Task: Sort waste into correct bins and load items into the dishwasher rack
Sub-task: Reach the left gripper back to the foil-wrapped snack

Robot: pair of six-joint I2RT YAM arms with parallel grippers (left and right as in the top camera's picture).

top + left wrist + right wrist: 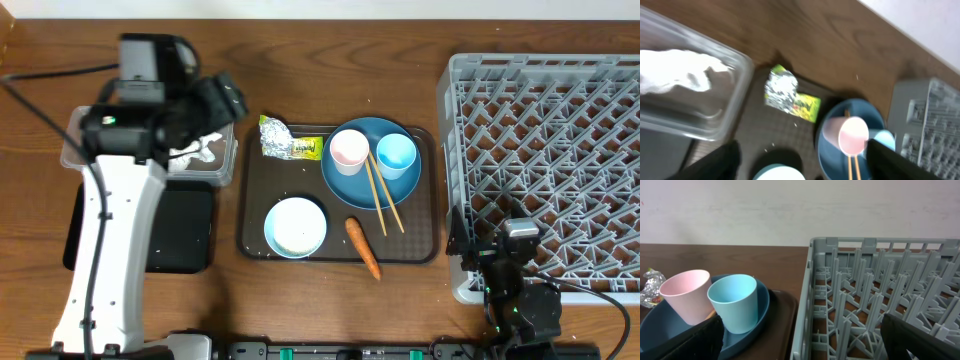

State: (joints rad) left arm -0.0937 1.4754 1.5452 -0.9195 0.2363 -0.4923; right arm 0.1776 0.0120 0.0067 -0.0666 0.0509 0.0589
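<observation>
Left fingers [222, 102], spread wide and empty over the clear tub [231, 165], are nearer the foil wrapper [290, 140] at their four o'clock, its long axis three-to-nine. Right fingers [922, 340] are wide too.

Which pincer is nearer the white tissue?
Left. The left pincer hangs by the tissue, over the clear tub; the right pincer sits far across, at the rack's near corner.
</observation>
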